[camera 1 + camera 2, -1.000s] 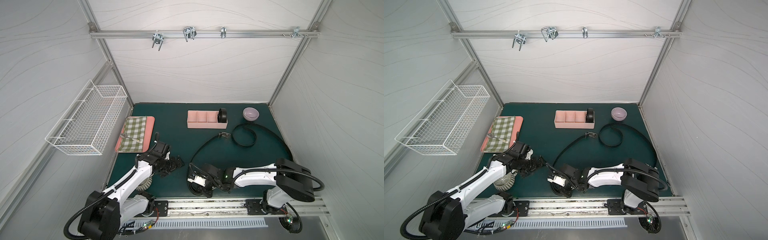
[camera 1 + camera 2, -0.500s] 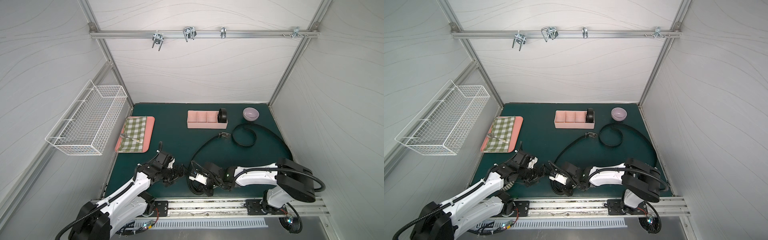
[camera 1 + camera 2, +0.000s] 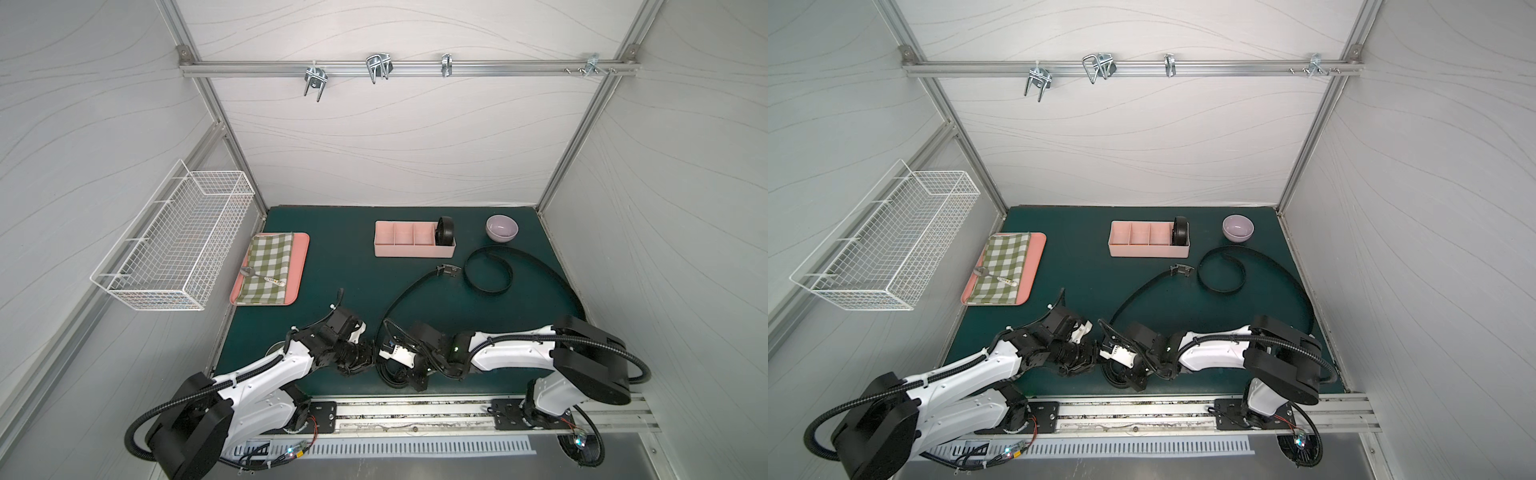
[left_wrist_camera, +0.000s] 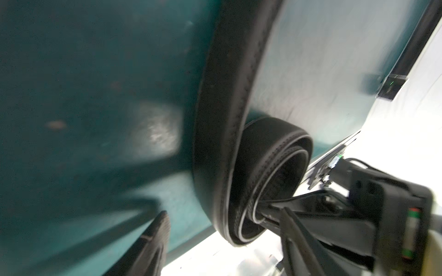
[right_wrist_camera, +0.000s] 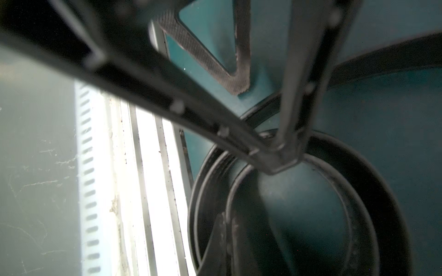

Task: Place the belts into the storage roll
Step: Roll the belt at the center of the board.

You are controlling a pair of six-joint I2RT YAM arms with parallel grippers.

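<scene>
both top views look steeply down from high above the front rail (image 3: 415,415), facing the back wall (image 3: 395,145), far enough to hold the whole green mat (image 3: 332,249); they share almost the same scene. the 2 wrist views sit very close over the mat's front edge; both show the part-coiled belt (image 4: 220,119) and the right gripper (image 5: 277,157).

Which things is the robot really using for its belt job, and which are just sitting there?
For the job: storage roll, rolled belt inside it, half-rolled belt, loose belt.
Just lying about: purple bowl, pink tray, checked cloth, spoon, wire basket.
</scene>
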